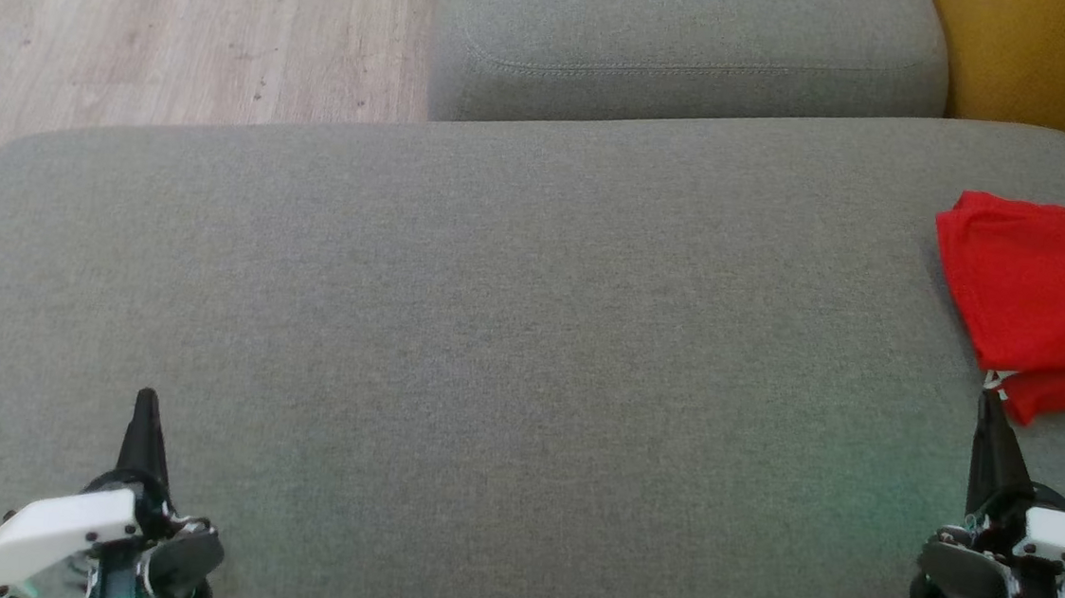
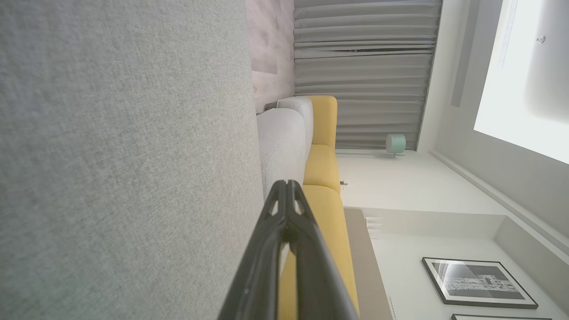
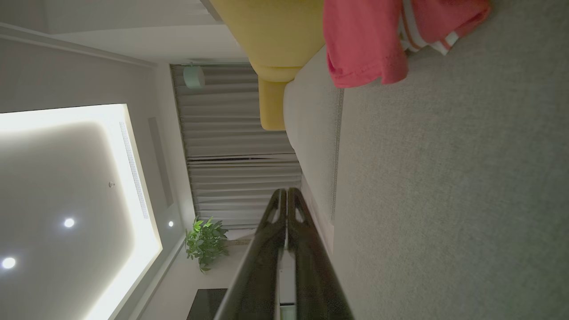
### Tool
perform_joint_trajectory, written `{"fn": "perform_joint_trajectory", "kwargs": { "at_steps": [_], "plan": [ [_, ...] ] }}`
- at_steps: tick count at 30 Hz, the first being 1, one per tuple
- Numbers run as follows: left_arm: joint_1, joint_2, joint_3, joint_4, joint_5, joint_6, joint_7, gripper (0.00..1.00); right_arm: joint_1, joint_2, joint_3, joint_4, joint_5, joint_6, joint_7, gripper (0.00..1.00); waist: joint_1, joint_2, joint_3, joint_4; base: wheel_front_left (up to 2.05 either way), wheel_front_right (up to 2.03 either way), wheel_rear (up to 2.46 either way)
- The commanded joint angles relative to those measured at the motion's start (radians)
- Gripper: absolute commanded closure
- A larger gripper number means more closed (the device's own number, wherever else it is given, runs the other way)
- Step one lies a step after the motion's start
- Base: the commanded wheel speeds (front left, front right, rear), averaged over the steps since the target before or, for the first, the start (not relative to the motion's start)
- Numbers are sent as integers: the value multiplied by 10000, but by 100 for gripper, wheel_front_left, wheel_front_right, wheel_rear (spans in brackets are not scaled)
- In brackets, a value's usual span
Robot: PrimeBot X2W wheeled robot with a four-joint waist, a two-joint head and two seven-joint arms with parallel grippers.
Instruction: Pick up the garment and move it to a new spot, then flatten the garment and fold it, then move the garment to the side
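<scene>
**A:** Where's the garment (image 1: 1045, 301)?

**B:** There's one, red and folded, at the right end of the grey seat (image 1: 492, 334). It lies just ahead of the right gripper (image 1: 990, 397), and the wrist view shows a gap between them.

**A:** And the jaws?

**B:** Both pairs are pressed together and empty. The left gripper (image 1: 147, 395) is well apart from the garment.

**A:** Materials?

**B:** The garment is soft knit with white striped trim. The seat is coarse weave with rounded corners. Each gripper has two dark tapered fingers.
</scene>
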Motion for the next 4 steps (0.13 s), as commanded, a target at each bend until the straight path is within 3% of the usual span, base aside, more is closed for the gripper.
{"fn": "perform_joint_trajectory", "kwargs": {
  "at_steps": [1, 4],
  "plan": [
    [-490, 92, 343, -285, 87, -65, 60, 100, -524, -20, 168, -317, -9, -7, 63, 100, 0, 0, 0, 0, 0, 0, 0],
    [-491, 85, 352, -284, 95, -65, 68, 100, -525, -16, 162, -317, -14, -7, 67, 100, 0, 0, 0, 0, 0, 0, 0]
  ]
}}
